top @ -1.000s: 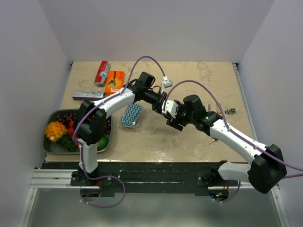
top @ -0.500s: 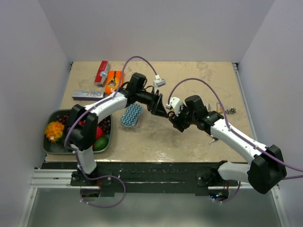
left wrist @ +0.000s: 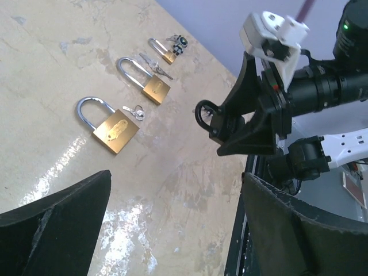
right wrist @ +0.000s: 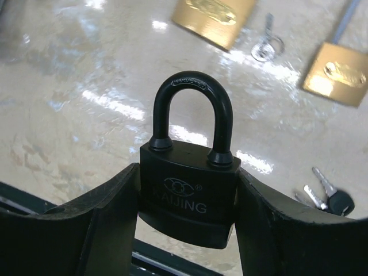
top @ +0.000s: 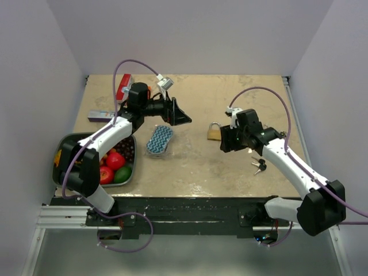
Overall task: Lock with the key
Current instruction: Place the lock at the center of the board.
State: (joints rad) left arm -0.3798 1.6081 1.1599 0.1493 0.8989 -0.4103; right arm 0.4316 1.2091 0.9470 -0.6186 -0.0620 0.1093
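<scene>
Our right pincer [right wrist: 187, 221] clamps the body of a black padlock [right wrist: 190, 192] from both sides, with the shackle up and seated in both holes. On its face we read "KAIJING" under an oval emblem. Our left pincer [left wrist: 172, 230] gapes wide with nothing between its fingers. Only the right wrist view gives that lettering, along with two brass padlocks [right wrist: 214, 17] and a bunch of black-headed keys [right wrist: 329, 196] lying on the counter [right wrist: 86, 115] below. The left wrist view shows three brass padlocks in a row with keys beside them, while the top view shows just one, close to the right pincer. A second ago both pincers met mid-counter, the left nearly shut; now it has opened and drawn back to the left rear, near a blue patterned pad [top: 159, 140].
</scene>
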